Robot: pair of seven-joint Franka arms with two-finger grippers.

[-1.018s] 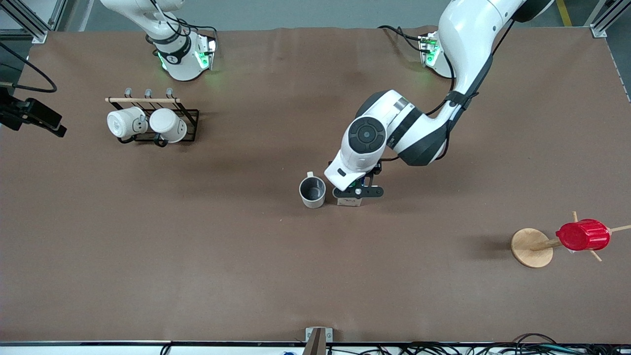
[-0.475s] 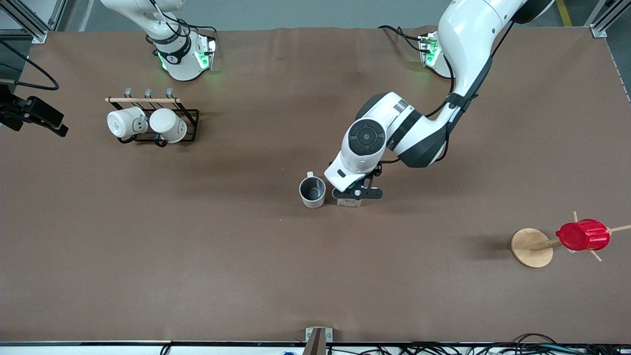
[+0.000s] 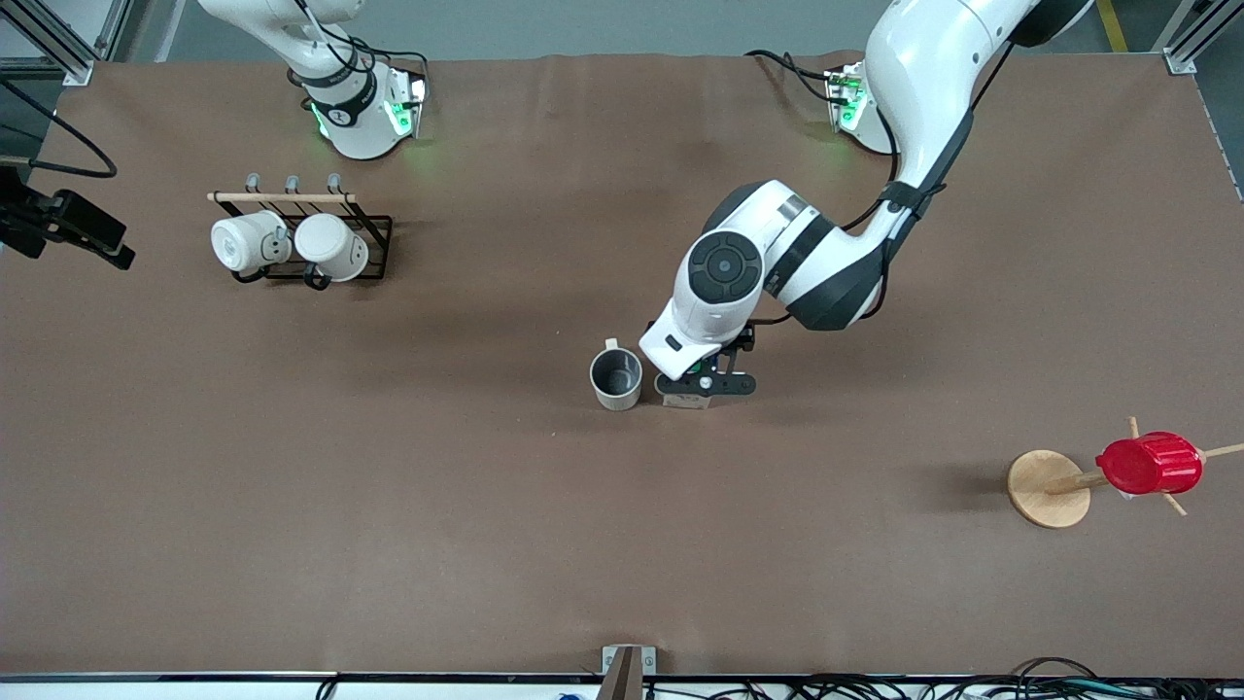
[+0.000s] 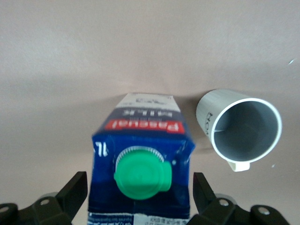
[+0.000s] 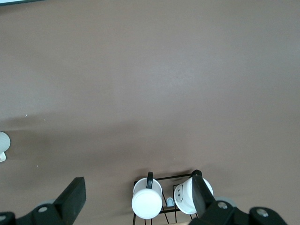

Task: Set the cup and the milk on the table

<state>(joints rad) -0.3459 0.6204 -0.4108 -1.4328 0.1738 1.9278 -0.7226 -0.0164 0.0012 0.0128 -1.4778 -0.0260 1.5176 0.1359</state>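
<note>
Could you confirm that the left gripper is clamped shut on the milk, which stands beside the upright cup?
Not quite: the left gripper is open, its fingers standing clear of the milk on either side, as the left wrist view shows. The milk does stand beside the upright cup.

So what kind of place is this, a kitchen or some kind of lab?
Most likely a robotics lab, not a kitchen. Two robot arms are bolted to a big covered table, aluminium frame posts stand at its corners, and cables run along its edge. The cup and the milk look like test props.
</note>
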